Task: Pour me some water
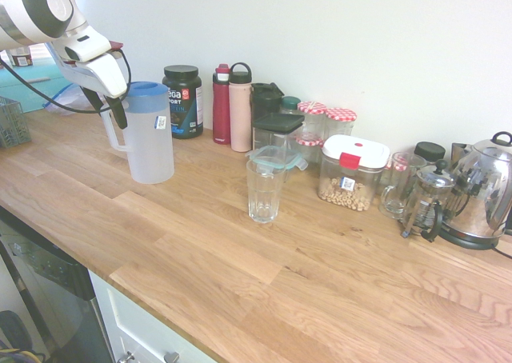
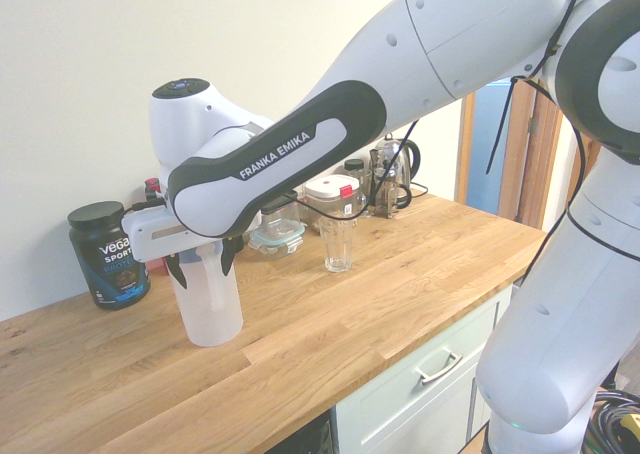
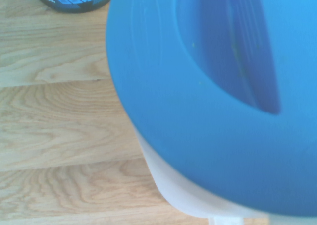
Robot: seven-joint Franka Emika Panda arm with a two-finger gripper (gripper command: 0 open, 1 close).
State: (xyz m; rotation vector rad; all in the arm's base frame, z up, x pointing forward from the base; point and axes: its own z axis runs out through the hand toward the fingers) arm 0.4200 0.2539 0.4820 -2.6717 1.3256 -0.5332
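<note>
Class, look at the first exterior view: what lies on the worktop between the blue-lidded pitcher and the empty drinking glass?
Nothing: between the pitcher and the glass there is only bare wooden worktop. The second exterior view shows the same open stretch.

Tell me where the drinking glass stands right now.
In the first exterior view the empty glass stands mid-counter, right of the blue-lidded pitcher, just in front of the storage containers.
</note>
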